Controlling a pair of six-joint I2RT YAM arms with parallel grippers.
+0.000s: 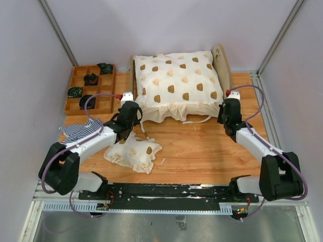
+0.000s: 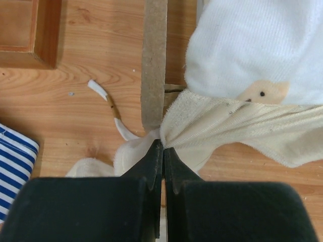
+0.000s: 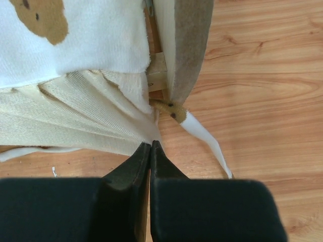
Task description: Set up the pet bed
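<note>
Directly ahead of the left gripper (image 2: 162,143), the raw edge of a plywood board (image 2: 154,60) of the pet bed (image 1: 220,63) stands upright, almost touching the fingertips. The black fingers are pressed together with no gap. They pinch a gathered fold of the quilt (image 1: 174,80), whose coarse ribbed cream ruffle fans out to the right of the tips. Above the ruffle lies the smoother white top with tan bear prints. Left of the fingers, a thin white tie (image 2: 108,103) curls on the wooden table (image 1: 202,146). Farther left lies the blue-and-white striped cloth (image 1: 81,130), apart from the bed.

The right gripper (image 3: 151,143) is likewise clamped shut, and the pleated ruffle converges at its tips. Just ahead and to the right rises the rounded fibrous edge of the arched headboard (image 3: 189,45). A flat white strap (image 3: 207,143) trails to the right of the fingers.

The bed sits beyond both grippers with the quilt draped over it. A small bear-print pillow (image 1: 133,151) lies behind the left fingers, and a brown compartment tray (image 1: 81,70) stands far left.
</note>
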